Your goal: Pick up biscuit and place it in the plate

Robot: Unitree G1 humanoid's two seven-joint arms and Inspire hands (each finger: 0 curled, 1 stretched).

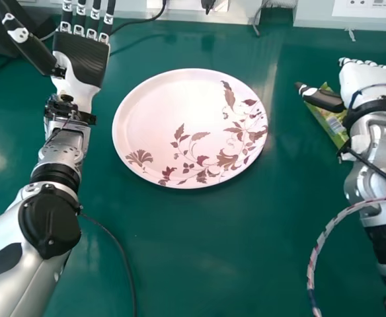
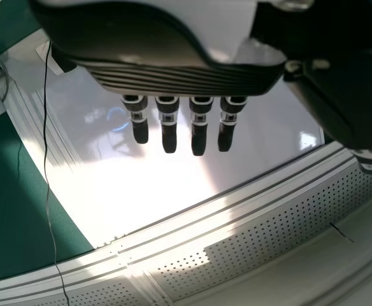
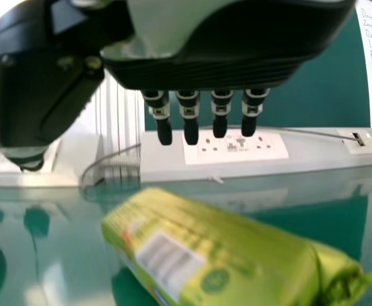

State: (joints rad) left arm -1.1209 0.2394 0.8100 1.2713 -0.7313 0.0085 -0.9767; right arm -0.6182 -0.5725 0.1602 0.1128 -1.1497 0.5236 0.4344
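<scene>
Beneath the thumb side of the right hand, biscuit packet lies slanted on the green table; contact can't be confirmed. Right fingers straight, thumb out to the side, nothing gripped. Left hand also open, fingers straight, off the plate's far-left side. Plate sits between the two hands, off the right thumb's outer side. Step in hand, my call: grasp the packet. Best done by lowering the palm until thumb and fingers straddle the packet's middle, turning the wrist to match its slant, then curling evenly. Catching one end only would likely let it swing or slip; the wrapper looks slick and could crumple, so firm but light. Keep fingertips off the table, avoid nudging the packet with the thumb, and lift clear of the rim before moving across.
</scene>
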